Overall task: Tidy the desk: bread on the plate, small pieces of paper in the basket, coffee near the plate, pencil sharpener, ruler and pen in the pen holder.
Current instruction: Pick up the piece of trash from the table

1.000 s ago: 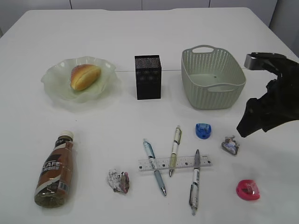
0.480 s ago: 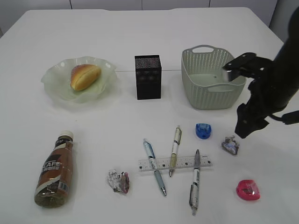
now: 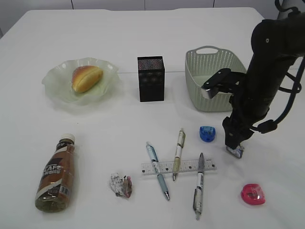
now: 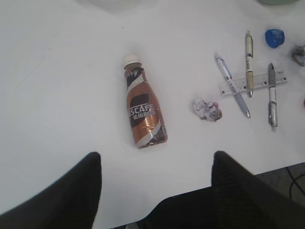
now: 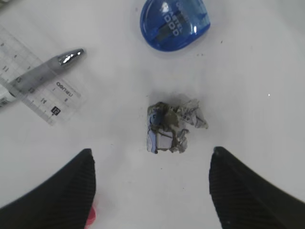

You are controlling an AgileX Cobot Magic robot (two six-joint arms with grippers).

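Counter [image 3: 143, 28] holds everything. Basket [image 3: 217, 81] interior shows no paper. Plate [image 3: 62, 88] holds the bread [image 3: 86, 78]. Pen holder [image 3: 151, 78] contents not visible. Coffee [image 3: 56, 174] lies on its side front left, well apart from plate. Right gripper [image 5: 151, 186] has come down from beside the basket, jaws spread, over the right paper wad [image 5: 172, 126], not gripping. Left gripper [image 4: 156, 183] spread, empty. Other paper wad [image 3: 121, 184], ruler [image 3: 178, 166], pens unmoved.
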